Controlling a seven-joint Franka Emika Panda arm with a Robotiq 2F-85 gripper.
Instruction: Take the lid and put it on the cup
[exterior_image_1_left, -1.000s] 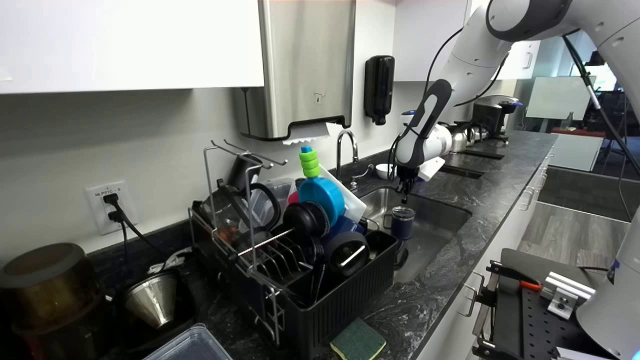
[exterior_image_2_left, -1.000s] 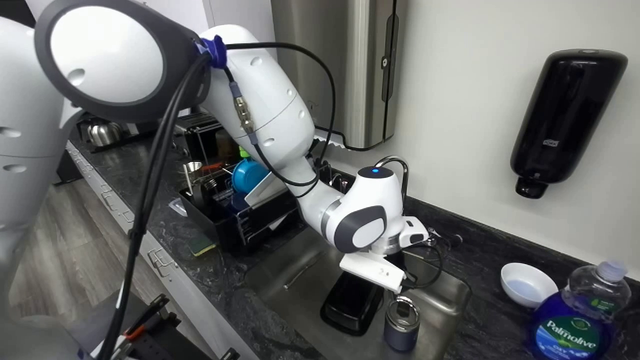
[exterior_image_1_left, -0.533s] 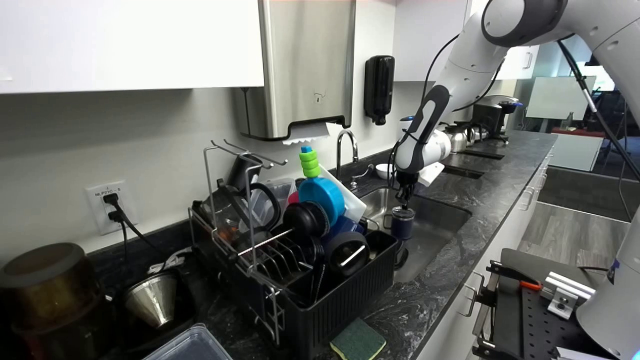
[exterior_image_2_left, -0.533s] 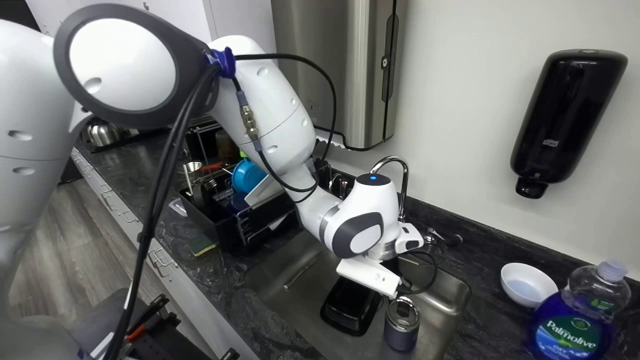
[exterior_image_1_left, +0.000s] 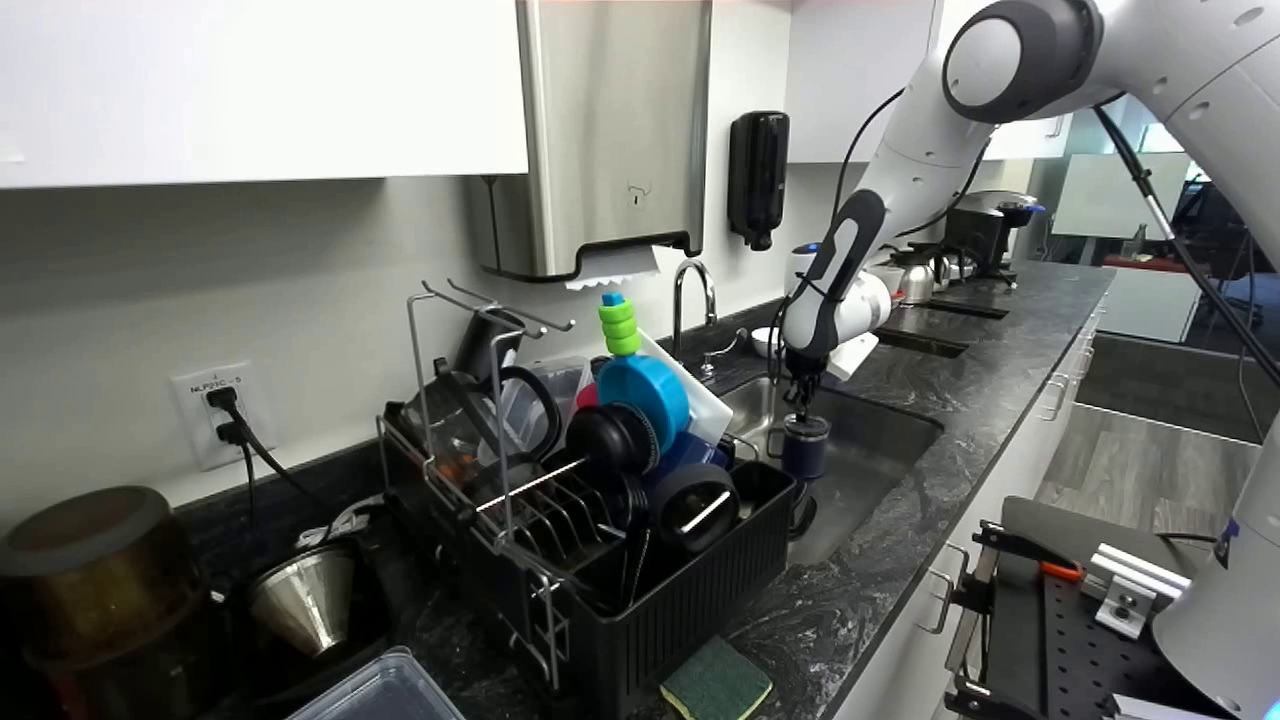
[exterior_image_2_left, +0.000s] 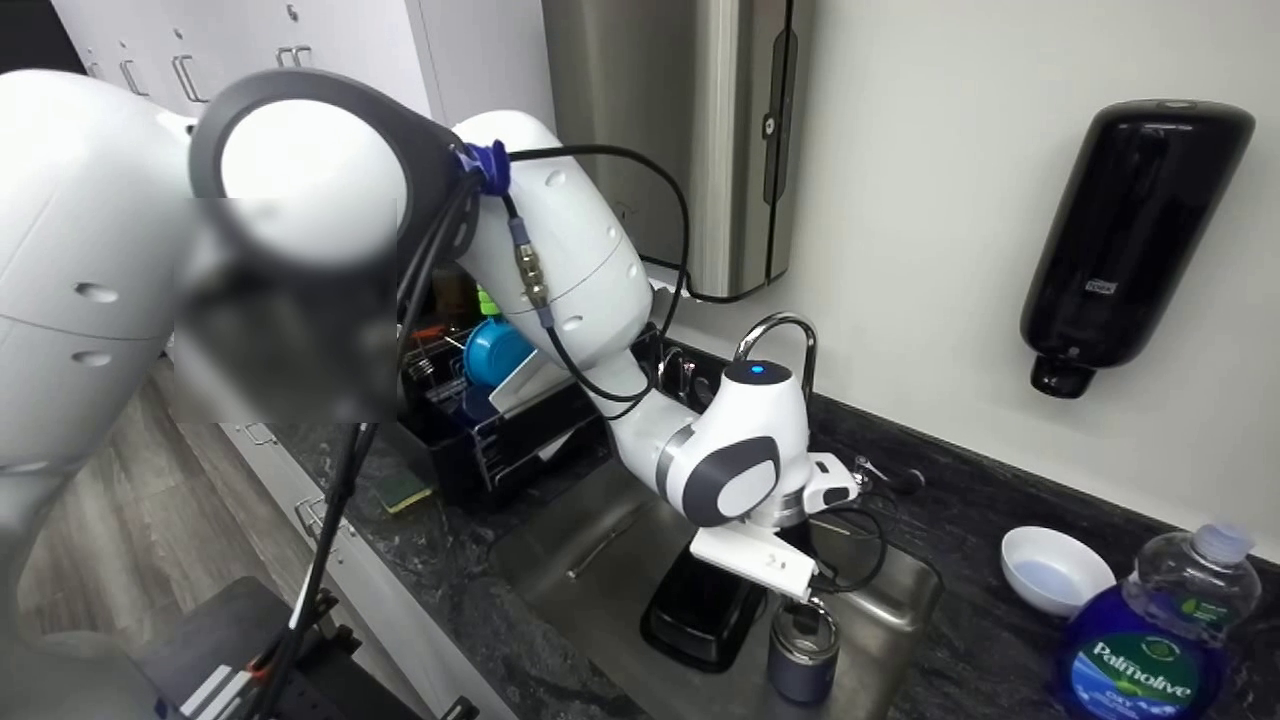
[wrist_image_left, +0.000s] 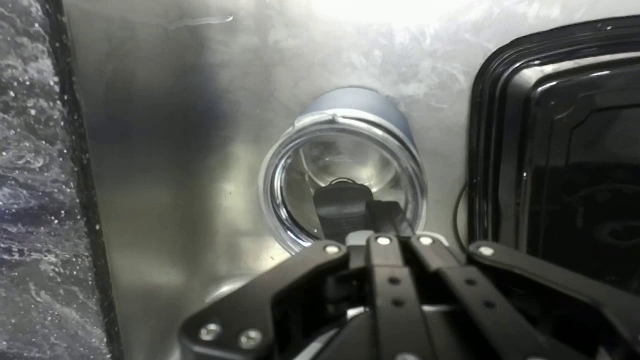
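The gripper (wrist_image_left: 385, 215) is narrow: the jaws appear to stand together, with nothing visible between them. Contact with the part below cannot be confirmed.

The cup (exterior_image_1_left: 804, 455) stands upright in the sink (wrist_image_left: 165, 125), directly beneath the gripper. The lid (wrist_image_left: 350, 155) is clear and appears to be in place on the cup, below the jaws. A dark tab (wrist_image_left: 341, 202), probably the lid's slider, lies just beside the jaws, to their left in the wrist view. The tray (wrist_image_left: 595, 150) is near the gripper, to its right in that view.

Step in hand (judged): seating the lid. Placement looks done; whether the lid is fully engaged cannot be told.

Next move (judged): shift toward the lid's centre, avoiding the tab, and press straight down with the jaws together until the lid sits evenly. An off-centre load may tip the cup. Then raise the gripper vertically.
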